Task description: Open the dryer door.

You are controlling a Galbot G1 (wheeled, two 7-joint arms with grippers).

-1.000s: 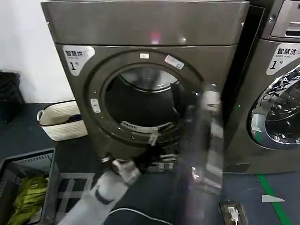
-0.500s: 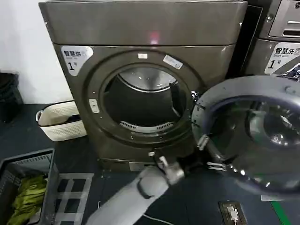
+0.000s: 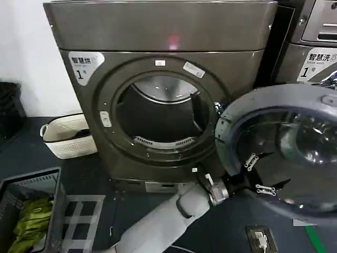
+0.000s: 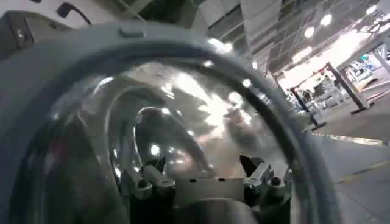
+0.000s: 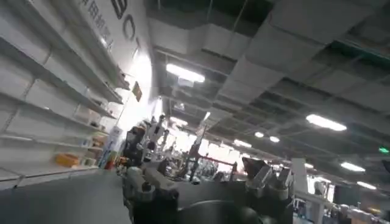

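The dryer door [image 3: 234, 113] stands swung wide open to the right of its bronze-grey machine [image 3: 158, 31]. Its grey back face and dark glass bulge face me, and the round drum opening [image 3: 163, 118] is uncovered. My left arm reaches up from the bottom centre. My left gripper [image 3: 268, 171] is open just in front of the lower part of the door's glass, holding nothing. In the left wrist view the left gripper [image 4: 203, 165] spreads before the glass inside the dryer door's grey rim [image 4: 36, 91]. My right gripper [image 5: 195, 170] is open and empty, pointing at a ceiling and shelves.
A second, lighter machine [image 3: 316, 42] stands behind the open door on the right. A white basket [image 3: 66, 134] sits left of the dryer, and a dark crate [image 3: 52, 182] with green cloth at the lower left. A power strip [image 3: 260, 240] and green tape [image 3: 315, 237] lie on the floor.
The door has swung from edge-on to wide open on the right. My left gripper followed it rightward, from below the drum opening to the door's inner glass.
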